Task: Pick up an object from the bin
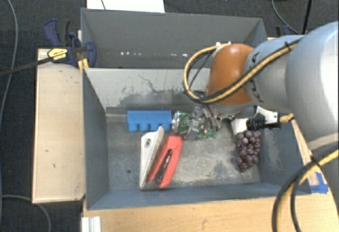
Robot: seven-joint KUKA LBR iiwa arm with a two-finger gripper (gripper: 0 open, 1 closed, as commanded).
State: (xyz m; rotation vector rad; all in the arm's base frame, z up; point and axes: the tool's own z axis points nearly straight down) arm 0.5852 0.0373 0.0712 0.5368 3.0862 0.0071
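Note:
My gripper [202, 117] reaches down from under the orange wrist cover to the back right of the bin floor. Its white fingertips are at the top of the dark grapes, to the right of a small green and silver thing [186, 123] that looks like a crumpled packet or a circuit piece. Whether the grapes are between the fingers I cannot tell. A blue ridged block [149, 120] lies just to the left of the green and silver thing. A red-handled tool with a white part beside it [160, 157] lies slanted in front, towards the near wall.
A bunch of dark purple grapes [248, 150] lies at the right side of the bin floor, under the arm. The arm and its cables cover the bin's right back corner.

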